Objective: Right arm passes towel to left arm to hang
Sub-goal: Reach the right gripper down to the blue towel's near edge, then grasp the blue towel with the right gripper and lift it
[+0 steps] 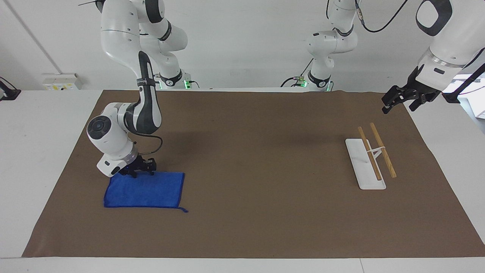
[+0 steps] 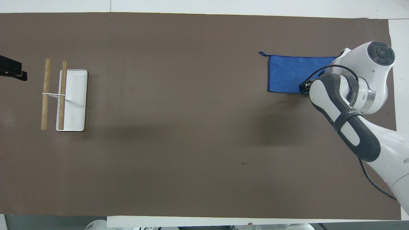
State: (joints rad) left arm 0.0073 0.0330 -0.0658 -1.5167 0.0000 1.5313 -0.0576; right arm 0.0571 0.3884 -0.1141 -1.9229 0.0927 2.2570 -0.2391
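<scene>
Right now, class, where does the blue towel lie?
The towel lies flat on the brown mat at the right arm's end, with the right gripper at its robot-side edge.

The right end effector (image 2: pixel 307 85) sits over the near edge of the flat blue towel (image 2: pixel 289 74).
</scene>
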